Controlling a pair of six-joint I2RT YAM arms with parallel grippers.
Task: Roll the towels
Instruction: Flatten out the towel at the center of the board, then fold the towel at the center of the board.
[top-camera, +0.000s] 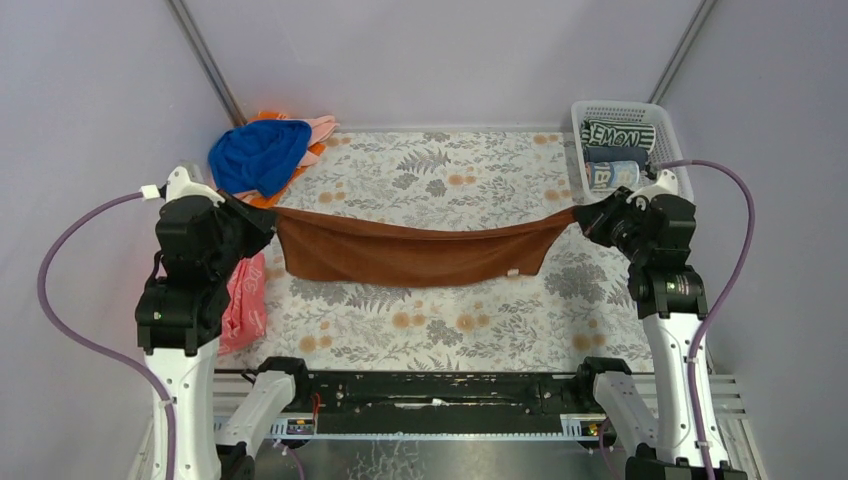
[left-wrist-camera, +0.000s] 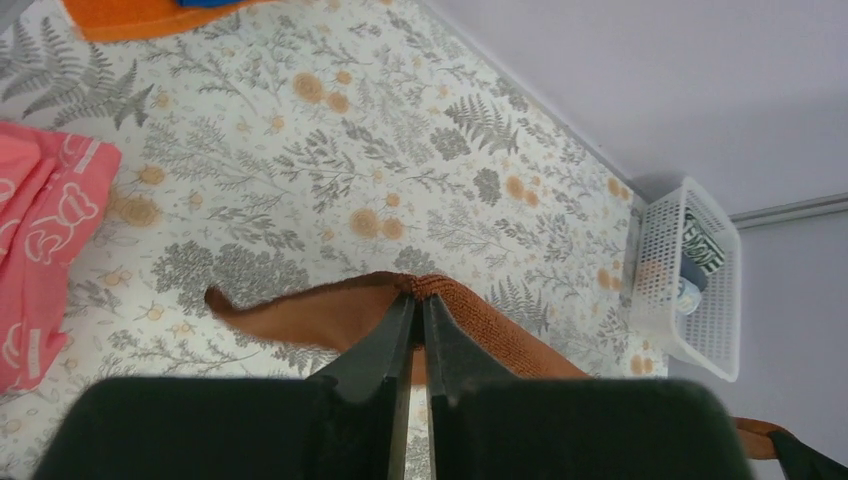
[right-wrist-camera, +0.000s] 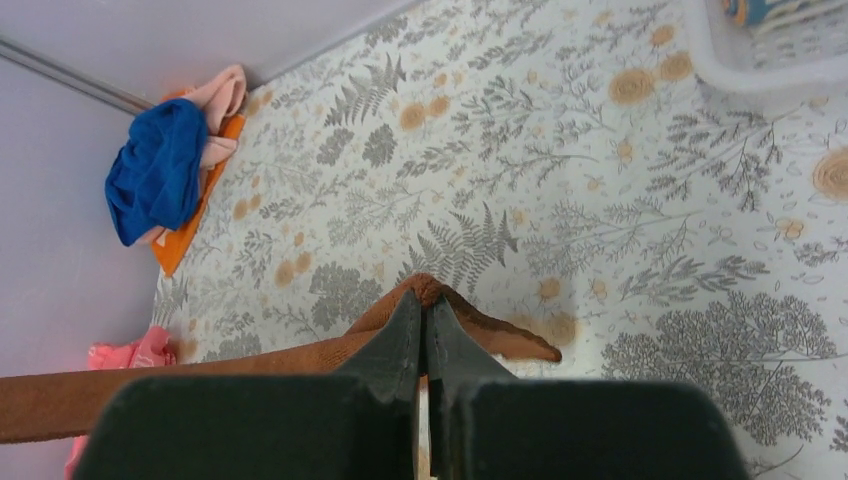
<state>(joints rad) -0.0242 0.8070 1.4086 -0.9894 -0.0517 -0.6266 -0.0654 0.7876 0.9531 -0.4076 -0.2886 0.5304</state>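
Note:
A brown towel (top-camera: 415, 255) hangs stretched above the table between both arms, sagging in the middle. My left gripper (top-camera: 268, 213) is shut on its left corner (left-wrist-camera: 425, 287). My right gripper (top-camera: 582, 215) is shut on its right corner (right-wrist-camera: 428, 290). More towels lie heaped at the back left: a royal blue one (top-camera: 258, 155) on top of pale pink (top-camera: 322, 127) and orange (top-camera: 262, 199) ones, also seen in the right wrist view (right-wrist-camera: 158, 168). Rolled towels, one striped green-white with letters (top-camera: 618, 135), sit in the white basket (top-camera: 665, 125).
A reddish-pink flat item with white print (top-camera: 243, 300) lies at the table's left edge below my left arm, also in the left wrist view (left-wrist-camera: 45, 250). The white lattice basket (left-wrist-camera: 700, 345) stands at the back right corner. Grey walls close in on three sides.

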